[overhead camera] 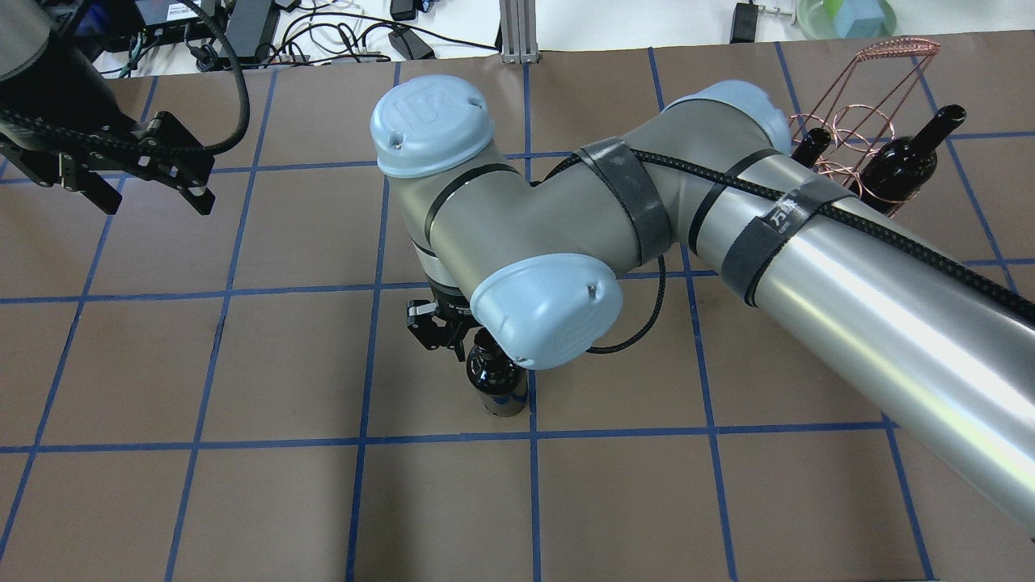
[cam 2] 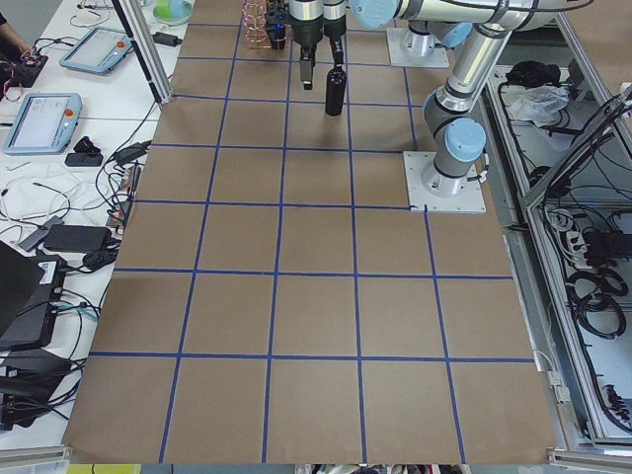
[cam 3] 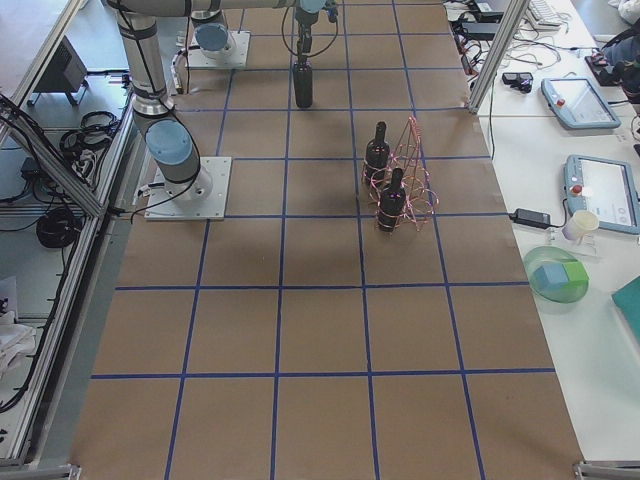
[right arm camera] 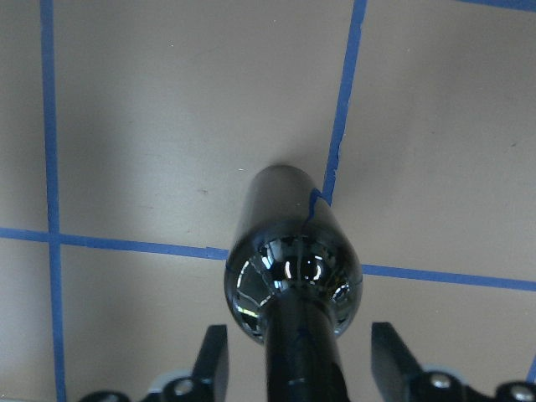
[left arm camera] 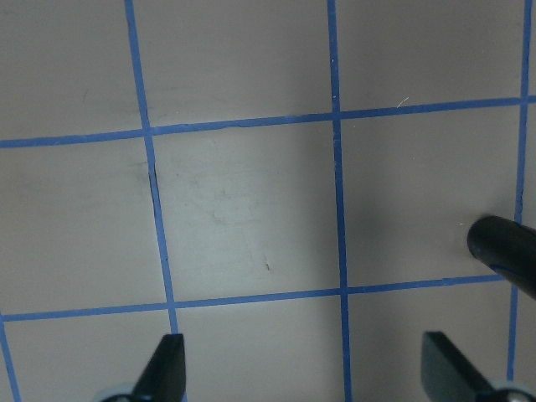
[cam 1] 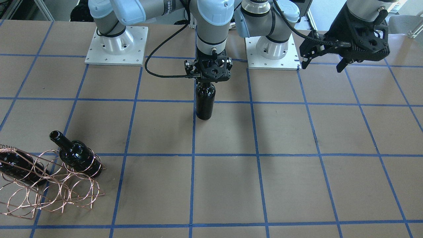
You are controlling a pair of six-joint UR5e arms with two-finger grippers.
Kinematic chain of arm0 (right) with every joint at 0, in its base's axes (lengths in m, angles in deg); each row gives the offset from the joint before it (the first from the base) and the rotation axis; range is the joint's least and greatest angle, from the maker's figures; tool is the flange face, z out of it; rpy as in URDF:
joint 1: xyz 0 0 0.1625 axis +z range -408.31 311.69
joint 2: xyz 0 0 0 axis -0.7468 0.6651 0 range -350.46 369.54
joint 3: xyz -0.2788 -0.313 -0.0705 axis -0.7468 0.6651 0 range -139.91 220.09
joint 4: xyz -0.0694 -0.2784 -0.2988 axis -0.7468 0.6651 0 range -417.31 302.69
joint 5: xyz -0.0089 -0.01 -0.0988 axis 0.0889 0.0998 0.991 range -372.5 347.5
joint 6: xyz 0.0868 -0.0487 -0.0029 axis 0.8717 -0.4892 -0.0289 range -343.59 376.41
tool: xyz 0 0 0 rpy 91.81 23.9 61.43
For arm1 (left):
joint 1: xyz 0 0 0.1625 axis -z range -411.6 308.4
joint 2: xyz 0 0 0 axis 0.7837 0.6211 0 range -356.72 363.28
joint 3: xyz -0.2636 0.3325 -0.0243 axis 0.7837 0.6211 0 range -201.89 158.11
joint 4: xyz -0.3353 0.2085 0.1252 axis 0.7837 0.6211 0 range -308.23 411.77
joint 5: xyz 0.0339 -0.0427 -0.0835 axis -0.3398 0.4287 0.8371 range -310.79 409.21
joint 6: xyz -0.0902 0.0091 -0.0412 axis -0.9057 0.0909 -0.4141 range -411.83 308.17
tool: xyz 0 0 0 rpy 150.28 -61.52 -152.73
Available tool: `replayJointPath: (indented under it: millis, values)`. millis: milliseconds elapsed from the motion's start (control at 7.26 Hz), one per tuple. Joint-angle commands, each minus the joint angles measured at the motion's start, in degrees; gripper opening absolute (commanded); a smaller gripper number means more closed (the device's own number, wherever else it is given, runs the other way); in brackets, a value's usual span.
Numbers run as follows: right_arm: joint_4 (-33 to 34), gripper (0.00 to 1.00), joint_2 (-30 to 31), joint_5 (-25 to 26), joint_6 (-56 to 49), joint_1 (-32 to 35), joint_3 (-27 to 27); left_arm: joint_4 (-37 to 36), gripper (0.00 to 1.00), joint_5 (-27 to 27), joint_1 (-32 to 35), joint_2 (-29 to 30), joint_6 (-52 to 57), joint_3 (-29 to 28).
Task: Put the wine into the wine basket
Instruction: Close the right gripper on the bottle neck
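Note:
A glossy near-black wine bottle (cam 1: 205, 102) stands upright on the table, also in the overhead view (overhead camera: 493, 378) and the right wrist view (right arm camera: 291, 251). My right gripper (right arm camera: 301, 368) is over it, its fingers either side of the neck with a gap on each side, so it is open. My left gripper (cam 1: 322, 66) is open and empty, raised well off to the side, as the left wrist view (left arm camera: 306, 368) shows. The copper wire wine basket (cam 1: 49, 188) stands far from both grippers and holds two alike bottles (cam 1: 76, 155) (cam 1: 18, 165).
The table is brown with a blue tape grid. The two arm bases (cam 1: 115, 46) (cam 1: 272, 49) stand on white plates at the robot's edge. The basket is near the table's far edge (overhead camera: 857, 113). A dark rounded shape (left arm camera: 502, 247) shows at the left wrist view's right edge.

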Motion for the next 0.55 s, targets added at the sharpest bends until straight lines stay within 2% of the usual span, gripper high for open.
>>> replayJointPath:
  millis: [0, 138, 413]
  values:
    - [0.3, 0.11, 0.0, -1.5, 0.1, -0.1, 0.4, 0.0, 1.0, 0.0, 0.0, 0.0, 0.0, 0.0]
    - [0.6, 0.0, 0.0, -1.6, -0.1, -0.2, 0.5, 0.0, 1.0, 0.0, 0.0, 0.0, 0.0, 0.0]
    - [-0.2, 0.0, 0.6, -1.3, -0.7, -2.2, 1.2, 0.0, 1.0, 0.0, 0.0, 0.0, 0.0, 0.0]
